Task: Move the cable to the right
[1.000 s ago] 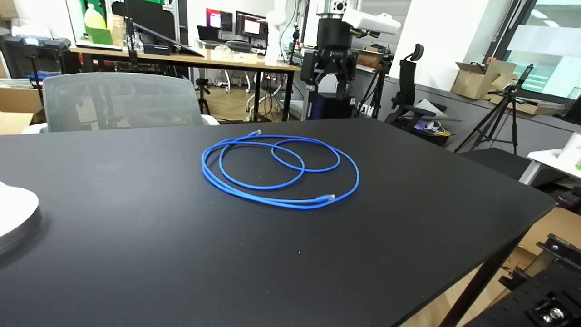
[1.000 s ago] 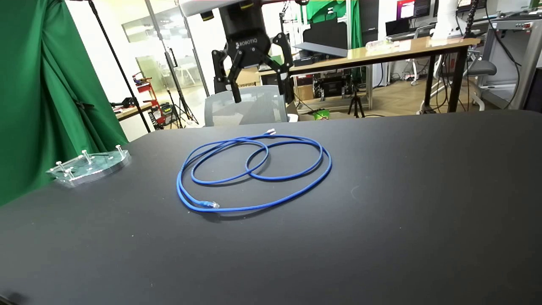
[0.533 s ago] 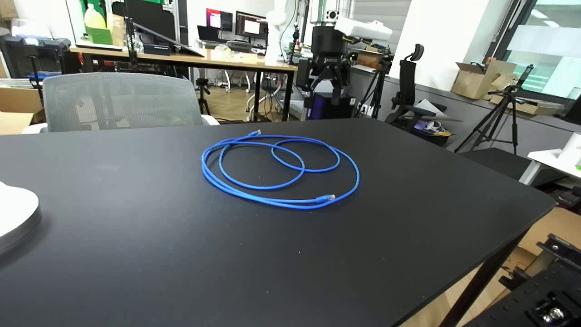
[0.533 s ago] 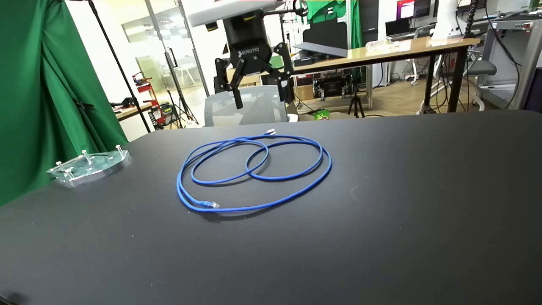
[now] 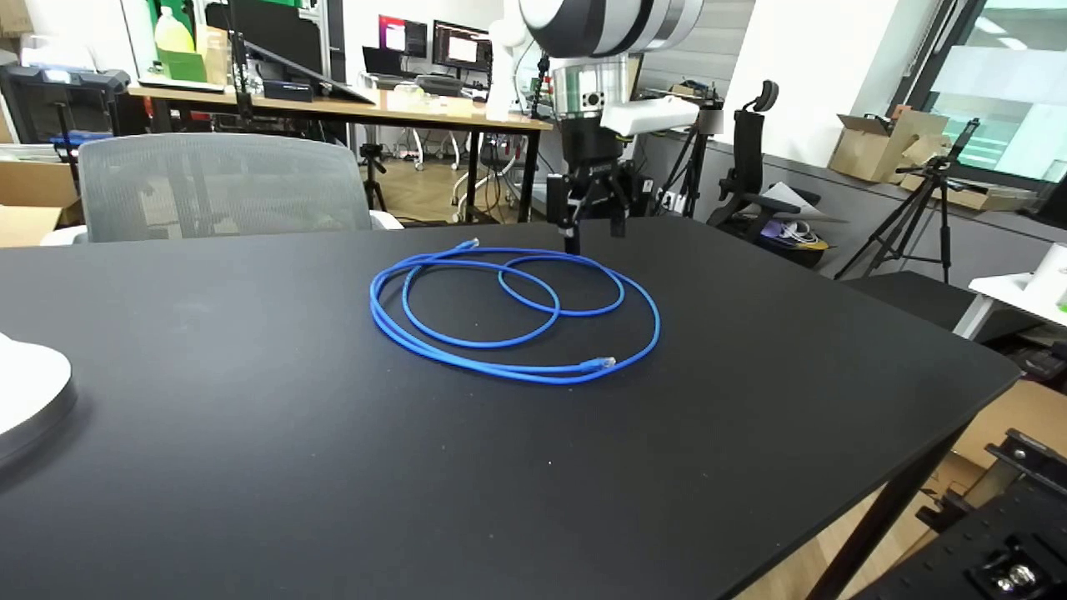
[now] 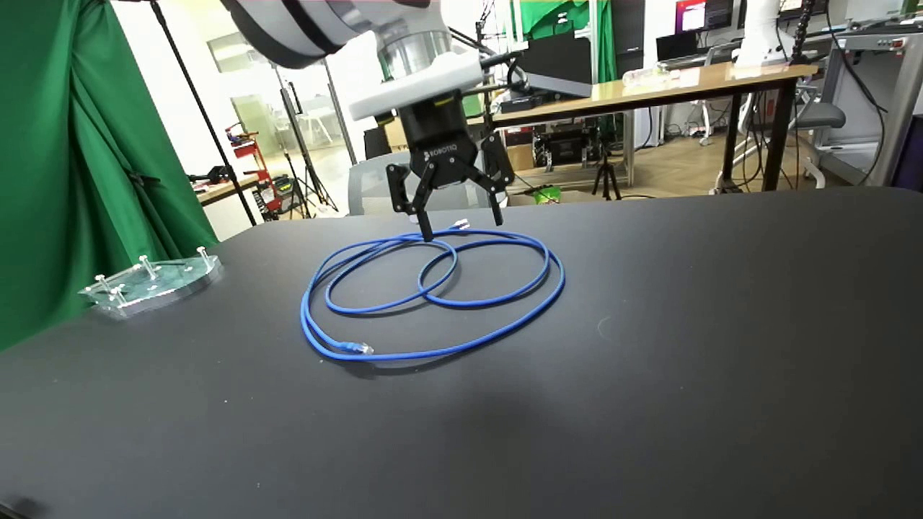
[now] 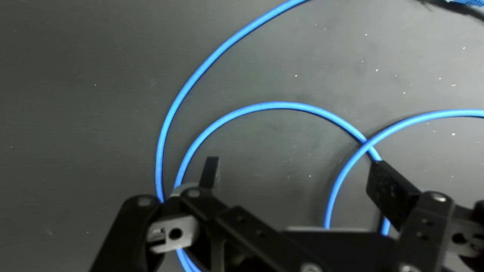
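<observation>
With 2 fingers (image 7: 391,193) of the gripper (image 6: 463,230) spread wide apart, points down, a little tilted, over the blue cable (image 7: 278,105), looped loosely across itself on the black table (image 5: 292,483). Hangs at its far side in both exterior views, apart from it. In an exterior view, stands well apart from a clear plate (image 6: 162,285).

likely lab: robot arm (image 5: 613,25), tripods (image 5: 935,172), monitors (image 5: 463,46)

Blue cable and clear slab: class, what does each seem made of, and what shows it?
Blue cable: probably a plastic jacket, smooth and satiny, bending in even curves.
Clear slab: perhaps acrylic or glass, glossy, see-through with bright glints.
</observation>
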You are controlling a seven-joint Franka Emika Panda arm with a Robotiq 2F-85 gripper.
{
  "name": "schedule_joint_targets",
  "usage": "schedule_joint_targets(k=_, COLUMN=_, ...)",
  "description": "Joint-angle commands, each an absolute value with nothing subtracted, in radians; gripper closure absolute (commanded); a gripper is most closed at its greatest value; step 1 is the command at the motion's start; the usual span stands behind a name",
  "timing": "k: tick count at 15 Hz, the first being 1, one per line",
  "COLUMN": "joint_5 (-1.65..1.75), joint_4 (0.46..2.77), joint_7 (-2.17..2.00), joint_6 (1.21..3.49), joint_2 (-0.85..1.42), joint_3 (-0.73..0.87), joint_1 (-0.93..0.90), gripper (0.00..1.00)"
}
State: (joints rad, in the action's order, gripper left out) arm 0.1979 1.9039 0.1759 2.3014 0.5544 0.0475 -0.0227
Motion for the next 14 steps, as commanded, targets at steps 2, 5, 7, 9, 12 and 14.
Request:
schedule_joint_targets(k=2, joint_5=0.227, joint_4=1.785, joint_7=0.122, joint_6=2.265, joint_2=0.656, joint_3=0.047, joint_1=-0.049, gripper=0.0)
schedule_joint_targets(k=5, joint_5=0.222, joint_4=1.738, joint_7=0.121, joint_6=2.263, joint_2=0.698, joint_3=0.044, joint_1=-0.063, gripper=0.0)
schedule_joint_targets(k=7, joint_5=0.215, joint_4=1.71, joint_7=0.122, joint_6=2.262, joint_2=0.723, joint_3=0.04, joint_1=-0.067, gripper=0.0)
schedule_joint_targets(k=9, joint_5=0.205, joint_4=1.685, joint_7=0.128, joint_6=2.259, joint_2=0.747, joint_3=0.035, joint_1=-0.066, gripper=0.0)
schedule_joint_targets(k=12, joint_5=0.182, joint_4=1.653, joint_7=0.149, joint_6=2.246, joint_2=0.78, joint_3=0.017, joint_1=-0.052, gripper=0.0)
schedule_joint_targets(k=14, joint_5=0.176, joint_4=1.637, joint_7=0.156, joint_6=2.242, joint_2=0.797, joint_3=0.009, joint_1=-0.047, gripper=0.27)
